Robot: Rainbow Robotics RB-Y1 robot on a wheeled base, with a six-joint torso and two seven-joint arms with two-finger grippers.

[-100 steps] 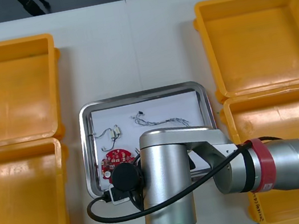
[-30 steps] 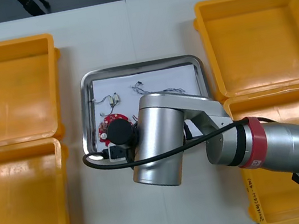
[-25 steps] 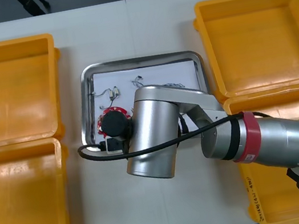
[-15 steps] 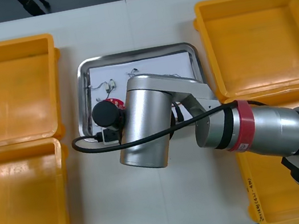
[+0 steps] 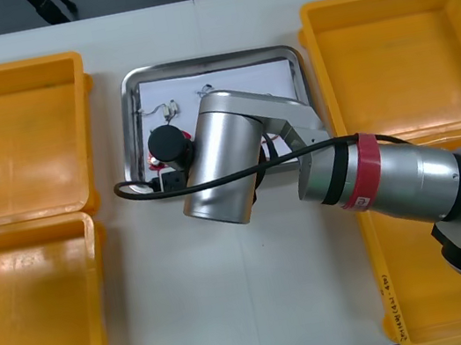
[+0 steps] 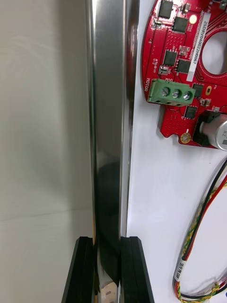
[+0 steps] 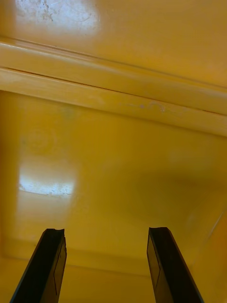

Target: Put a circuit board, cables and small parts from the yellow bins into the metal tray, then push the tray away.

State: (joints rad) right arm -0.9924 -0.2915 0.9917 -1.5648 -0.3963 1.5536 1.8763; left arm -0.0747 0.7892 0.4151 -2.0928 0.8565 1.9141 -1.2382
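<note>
The metal tray (image 5: 209, 60), white inside, lies between the yellow bins, towards the table's far side. My right arm (image 5: 220, 161) reaches across its near left part and hides much of it. In the right wrist view my right gripper (image 6: 108, 270) is shut on the tray's shiny rim (image 6: 109, 118), one finger on each side. The round red circuit board (image 6: 182, 71) lies inside beside that rim, with a red and yellow cable (image 6: 201, 227) close by. Another cable (image 5: 159, 110) lies at the tray's far left. My left gripper (image 7: 106, 265) hangs open over a bin's floor (image 7: 113, 165).
Two yellow bins stand at the left (image 5: 10, 140) (image 5: 34, 323) and two at the right (image 5: 403, 61) (image 5: 431, 298). A strip of bare table separates the tray from the table's far edge.
The tray has slid towards the table's far edge, with my right arm moving along with it, still gripping the rim. The left gripper has stayed put.
</note>
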